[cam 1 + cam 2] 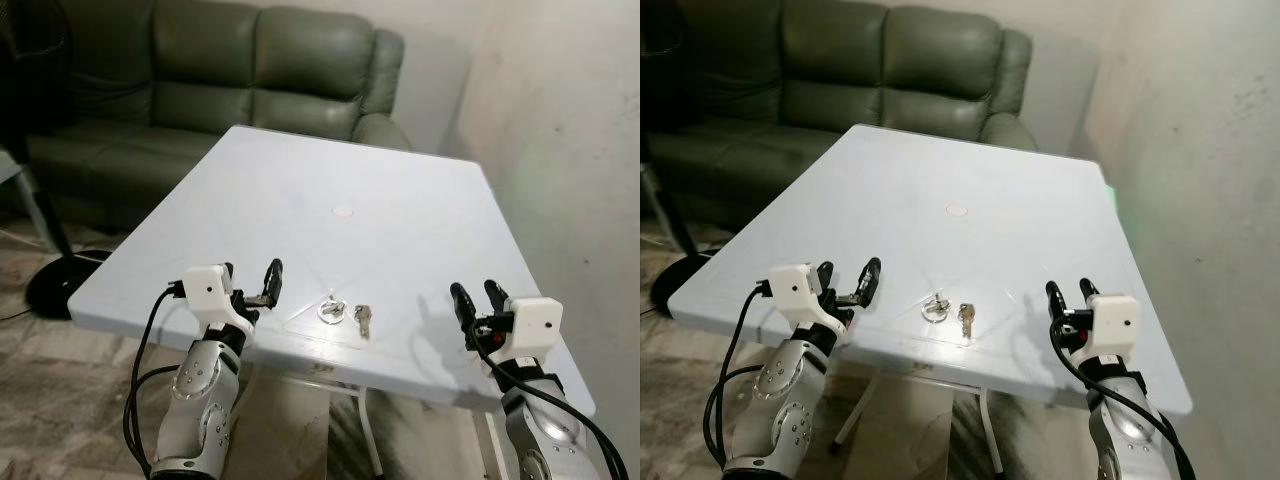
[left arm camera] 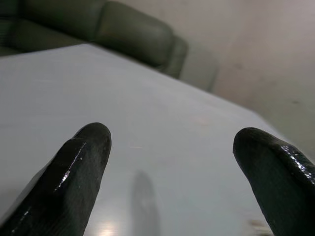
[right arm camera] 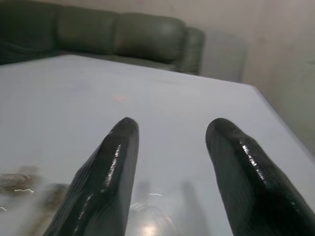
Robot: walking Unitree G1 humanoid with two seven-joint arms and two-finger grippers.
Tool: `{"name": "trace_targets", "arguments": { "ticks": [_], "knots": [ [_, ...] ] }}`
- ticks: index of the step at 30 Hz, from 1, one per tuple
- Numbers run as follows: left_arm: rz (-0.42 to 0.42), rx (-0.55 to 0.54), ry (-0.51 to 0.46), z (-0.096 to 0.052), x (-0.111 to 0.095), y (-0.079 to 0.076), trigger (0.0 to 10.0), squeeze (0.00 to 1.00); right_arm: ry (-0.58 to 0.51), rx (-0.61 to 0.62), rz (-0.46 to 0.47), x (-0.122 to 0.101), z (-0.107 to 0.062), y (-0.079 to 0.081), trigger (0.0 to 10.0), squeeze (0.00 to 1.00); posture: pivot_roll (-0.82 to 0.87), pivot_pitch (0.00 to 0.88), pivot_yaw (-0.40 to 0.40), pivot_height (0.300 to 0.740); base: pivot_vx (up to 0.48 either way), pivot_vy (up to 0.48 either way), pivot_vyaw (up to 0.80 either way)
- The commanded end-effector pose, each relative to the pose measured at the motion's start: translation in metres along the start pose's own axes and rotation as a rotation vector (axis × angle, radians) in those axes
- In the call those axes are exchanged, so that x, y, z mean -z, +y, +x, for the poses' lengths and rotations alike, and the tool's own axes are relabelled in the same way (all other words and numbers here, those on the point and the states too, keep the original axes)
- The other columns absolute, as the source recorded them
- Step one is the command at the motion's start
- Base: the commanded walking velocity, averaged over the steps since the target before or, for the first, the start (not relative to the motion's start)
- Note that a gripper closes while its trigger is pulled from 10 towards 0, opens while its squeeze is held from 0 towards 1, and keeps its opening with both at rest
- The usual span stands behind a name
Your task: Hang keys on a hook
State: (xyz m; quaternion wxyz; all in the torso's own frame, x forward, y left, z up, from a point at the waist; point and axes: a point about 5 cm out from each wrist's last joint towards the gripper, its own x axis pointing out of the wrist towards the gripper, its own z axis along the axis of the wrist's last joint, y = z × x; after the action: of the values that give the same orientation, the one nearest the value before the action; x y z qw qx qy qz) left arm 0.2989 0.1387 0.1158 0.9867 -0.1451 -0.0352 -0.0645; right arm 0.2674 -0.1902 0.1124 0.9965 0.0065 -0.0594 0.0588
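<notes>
Keys (image 1: 345, 314) loose on white table (image 1: 400, 215), between empty, parted left claw (image 1: 252, 283) and right claw (image 1: 477, 300).

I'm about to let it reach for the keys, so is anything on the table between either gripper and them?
Nothing visible. The keys lie near the front edge of the white table, with bare tabletop between them and the open left gripper on one side and the open right gripper on the other.

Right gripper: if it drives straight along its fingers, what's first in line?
Nothing close: the right gripper, open, points across bare table toward the sofa. The keys lie off to its left. Depth uncertain.
</notes>
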Motion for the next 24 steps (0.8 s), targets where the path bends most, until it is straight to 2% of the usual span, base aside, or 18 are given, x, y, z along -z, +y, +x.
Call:
{"name": "trace_targets", "arguments": {
  "ticks": [1,6,24],
  "knots": [
    [-0.012,0.016,-0.009,0.0017,-0.0027,-0.0055,10.0,0.00,-0.006,0.007,-0.009,-0.0035,0.0003,-0.0052,10.0,0.00,0.01,0.024,-0.102,0.740,0.000,0.480,0.00],
    [-0.014,0.010,-0.009,0.0011,-0.0022,-0.0046,10.0,0.00,-0.004,0.007,-0.009,-0.0033,0.0003,-0.0049,10.0,0.00,0.01,0.027,-0.104,0.740,0.000,0.480,0.00],
    [-0.018,-0.028,0.000,0.0000,0.0012,-0.0050,10.0,0.00,0.008,0.016,-0.006,-0.0036,-0.0005,-0.0067,10.0,0.00,0.00,0.038,-0.106,0.740,0.000,0.000,0.00]
  ]
}}
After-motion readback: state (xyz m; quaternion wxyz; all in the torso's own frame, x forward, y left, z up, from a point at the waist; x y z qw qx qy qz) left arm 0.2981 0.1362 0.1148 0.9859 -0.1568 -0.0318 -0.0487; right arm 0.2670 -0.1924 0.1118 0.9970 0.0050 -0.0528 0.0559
